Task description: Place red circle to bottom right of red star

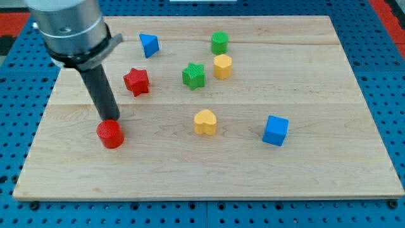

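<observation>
- Camera view: my tip [111, 120] comes down on the far edge of the red circle [110, 134], touching it or just short of it (the rod hides the exact meeting point).
- The end effector is a plain dark rod with nothing to open or close, so no such state can be told.
- The red circle sits near the table's [316, 171] left near corner, nearer than the red star [137, 82] and slightly left of it.
- A blue triangular block [149, 45] lies far, right of the star.
- A green round block [219, 42], a green star [194, 75] and a yellow hexagonal block [222, 66] cluster at centre far.
- A yellow heart [205, 121] and a blue cube [275, 130] lie nearer, to the right.
</observation>
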